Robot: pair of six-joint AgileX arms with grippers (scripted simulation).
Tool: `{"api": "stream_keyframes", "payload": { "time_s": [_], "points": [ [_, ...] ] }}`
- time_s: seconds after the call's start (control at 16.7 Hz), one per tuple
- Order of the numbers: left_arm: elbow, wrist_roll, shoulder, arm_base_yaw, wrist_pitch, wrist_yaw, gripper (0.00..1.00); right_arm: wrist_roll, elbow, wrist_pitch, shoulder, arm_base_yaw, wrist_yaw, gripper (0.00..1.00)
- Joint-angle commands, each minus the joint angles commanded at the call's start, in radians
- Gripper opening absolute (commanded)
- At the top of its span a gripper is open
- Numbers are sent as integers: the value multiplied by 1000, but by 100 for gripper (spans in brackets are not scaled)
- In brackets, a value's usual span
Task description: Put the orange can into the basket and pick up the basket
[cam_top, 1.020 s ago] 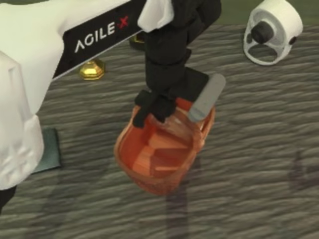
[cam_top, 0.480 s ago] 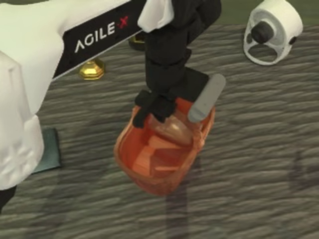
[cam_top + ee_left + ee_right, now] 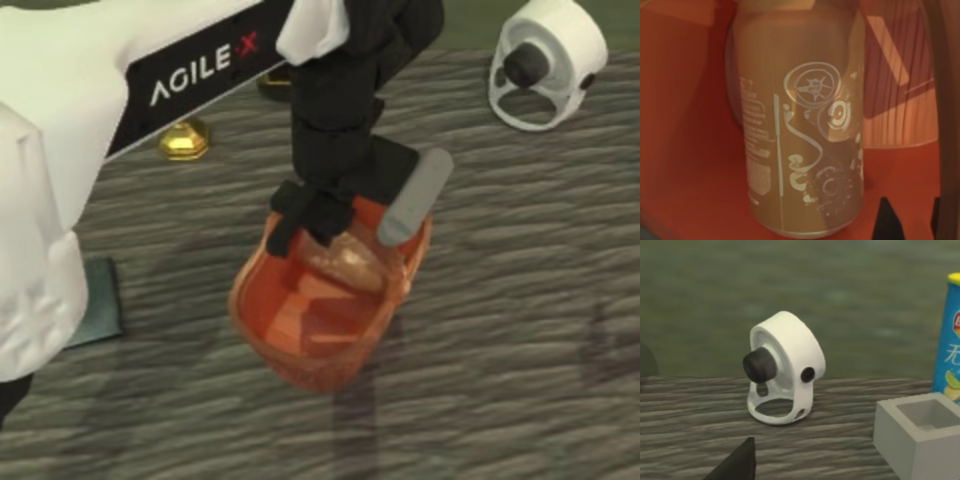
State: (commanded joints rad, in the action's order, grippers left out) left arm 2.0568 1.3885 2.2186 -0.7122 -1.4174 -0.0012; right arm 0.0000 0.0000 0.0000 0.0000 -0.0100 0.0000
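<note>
The left claw (image 3: 345, 232) hangs right over the far end of the basket (image 3: 262, 325), its dark fingers (image 3: 290, 215) reaching down past the rim. Below it lies the orange can (image 3: 350, 262), inside the basket at the claw's end, and the top view shows its pale brown body between the two fingers. Whether the fingers are pressing on the can or standing a little off it, I cannot tell; the black wrist covers the contact. The left wrist view is filled by the can (image 3: 800, 125), pale logo and swirls facing the camera, with the orange-red basket wall (image 3: 685, 125) all around it and the slatted bottom (image 3: 900, 90) showing behind.

Out from the claw, the grey bar (image 3: 415, 197) of the gripper body slants over the basket's rim. The basket sits on the dark streaked bench (image 3: 520, 330), near its middle. Beyond the claw, toward the far-left side, a small gold object (image 3: 185, 138) stands on the bench partly under the white arm. At the far right stands a white round fan-like device (image 3: 545, 62) with a black hub. A dark green flat piece (image 3: 100, 300) peeks out at the left, beside the arm.

The right claw's dark fingertip (image 3: 735, 465) just shows in its wrist view, looking at the same white device (image 3: 782, 367), a grey open box (image 3: 920, 432) and a blue canister (image 3: 947, 340).
</note>
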Motion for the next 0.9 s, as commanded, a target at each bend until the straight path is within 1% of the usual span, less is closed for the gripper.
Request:
{"api": "stream_keyframes", "payload": {
  "time_s": [0.72, 0.9],
  "points": [
    [3, 2, 1, 2, -4, 0, 0, 0, 0, 0, 0, 0, 0, 100],
    [67, 14, -4, 24, -74, 0, 0, 0, 0, 0, 0, 0, 0, 100]
  ]
}}
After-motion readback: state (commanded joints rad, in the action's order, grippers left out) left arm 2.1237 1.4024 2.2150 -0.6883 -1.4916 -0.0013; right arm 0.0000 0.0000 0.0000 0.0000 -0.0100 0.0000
